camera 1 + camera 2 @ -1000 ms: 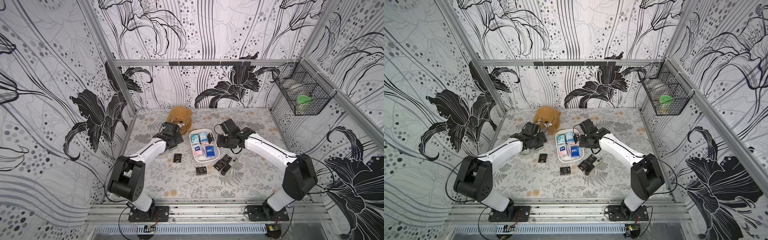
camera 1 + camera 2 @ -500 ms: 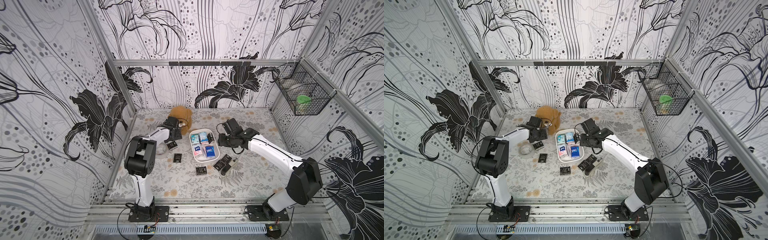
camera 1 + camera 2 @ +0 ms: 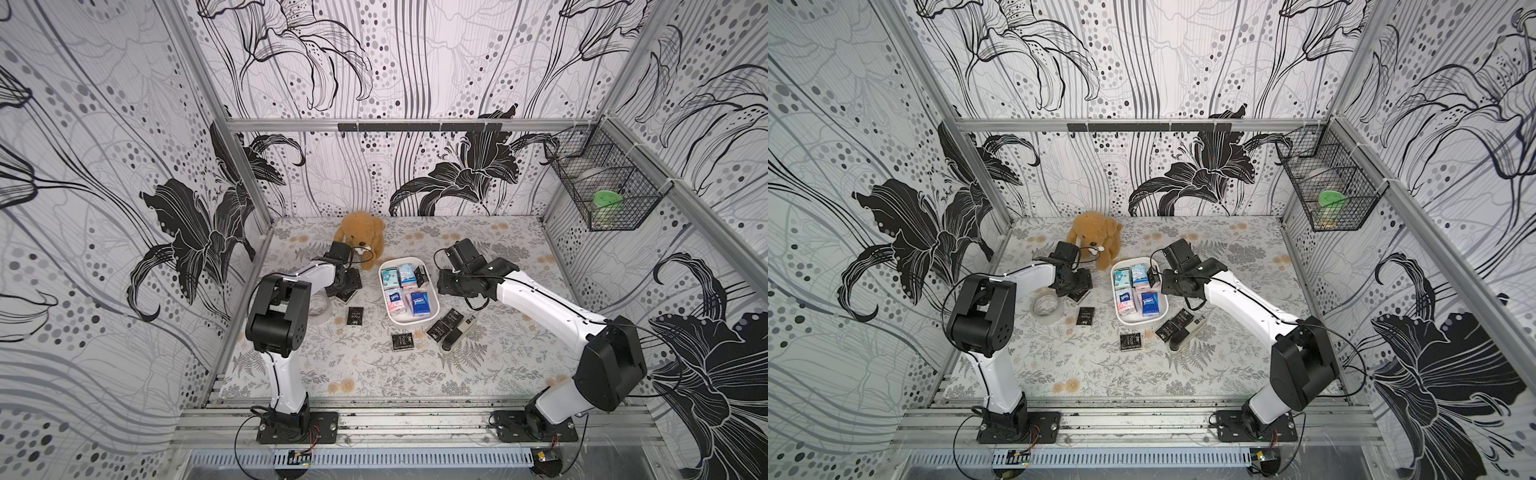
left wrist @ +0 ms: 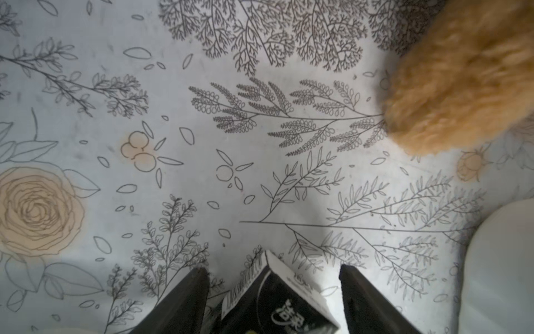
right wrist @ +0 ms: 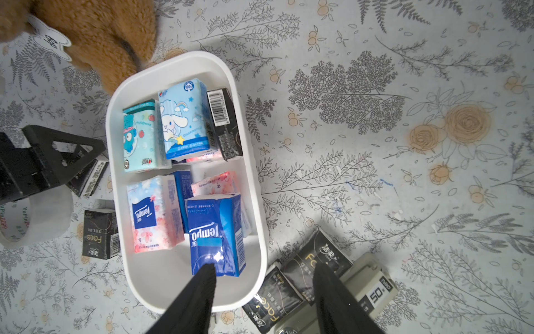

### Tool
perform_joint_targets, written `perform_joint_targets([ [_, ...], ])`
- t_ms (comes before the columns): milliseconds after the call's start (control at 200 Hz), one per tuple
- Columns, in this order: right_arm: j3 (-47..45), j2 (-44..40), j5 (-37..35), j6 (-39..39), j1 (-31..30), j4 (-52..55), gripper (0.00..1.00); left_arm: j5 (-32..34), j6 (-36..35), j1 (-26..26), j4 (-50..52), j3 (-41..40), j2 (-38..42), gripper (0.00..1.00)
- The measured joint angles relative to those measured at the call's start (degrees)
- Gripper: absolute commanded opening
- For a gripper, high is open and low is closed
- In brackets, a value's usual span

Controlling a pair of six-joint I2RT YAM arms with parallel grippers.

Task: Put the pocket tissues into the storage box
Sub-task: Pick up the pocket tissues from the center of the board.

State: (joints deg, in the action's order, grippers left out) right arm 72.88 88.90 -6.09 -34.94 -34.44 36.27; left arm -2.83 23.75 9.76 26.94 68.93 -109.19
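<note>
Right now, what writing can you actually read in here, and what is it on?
"Tempo": dark blue packet in the storage box.
"Tempo": pink-white packet beside it.
"Face": black packet outside the box.
"50": grey stapler-like object.
"YuPin BOPP": tape roll.
All other print, barcode digits included: too small or blurred to read.

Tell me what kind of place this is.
Probably a robot test booth: left arm and right arm bolted to a metal rail, printed wall panels boxing in a table, a teddy bear as prop.
</note>
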Motion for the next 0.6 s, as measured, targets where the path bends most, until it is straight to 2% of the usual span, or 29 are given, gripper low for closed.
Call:
perform_joint_targets([
  [335,-0.9,-0.1,-0.4,0.0,0.0,-0.4,0.6,-2.5,4.5,0.0,-0.2,-6.4,6.3,0.78],
  [596,-1.4,-0.2,-0.4,0.0,0.0,-0.8,0.6,-1.1,4.8,0.0,0.5,-6.2,5.7,0.73],
])
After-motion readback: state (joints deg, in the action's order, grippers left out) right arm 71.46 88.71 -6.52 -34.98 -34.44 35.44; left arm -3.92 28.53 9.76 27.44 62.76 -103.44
